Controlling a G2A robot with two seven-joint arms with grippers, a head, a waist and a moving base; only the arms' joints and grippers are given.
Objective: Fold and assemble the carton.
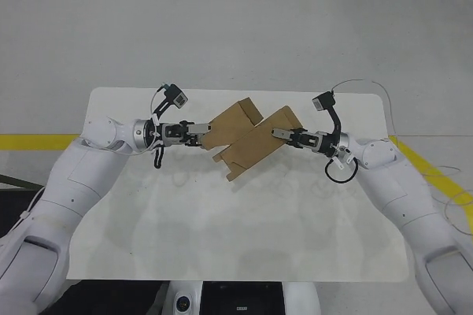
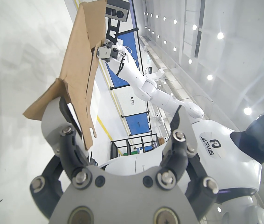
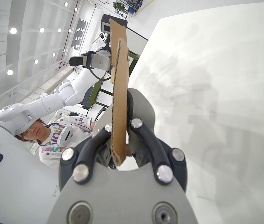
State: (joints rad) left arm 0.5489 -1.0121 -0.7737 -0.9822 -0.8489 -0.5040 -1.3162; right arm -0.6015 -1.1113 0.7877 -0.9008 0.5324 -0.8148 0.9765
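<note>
Over the far half of the white table [image 1: 220, 236], the flat brown corrugated cardboard carton [image 1: 248, 140] hangs with its long axis running from arm to arm. The right gripper [image 3: 120, 108] is clamped on one end. At the other end the left gripper [image 2: 122, 109] is wide apart, one finger [image 2: 67, 115] against the board, so closing it there looks like the next step

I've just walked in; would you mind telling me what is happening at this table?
The robot is holding a flattened brown carton above the white table. Its right gripper is clamped on one end. The left gripper is open at the opposite end, with one finger against the cardboard. The carton is not yet a box.
</note>
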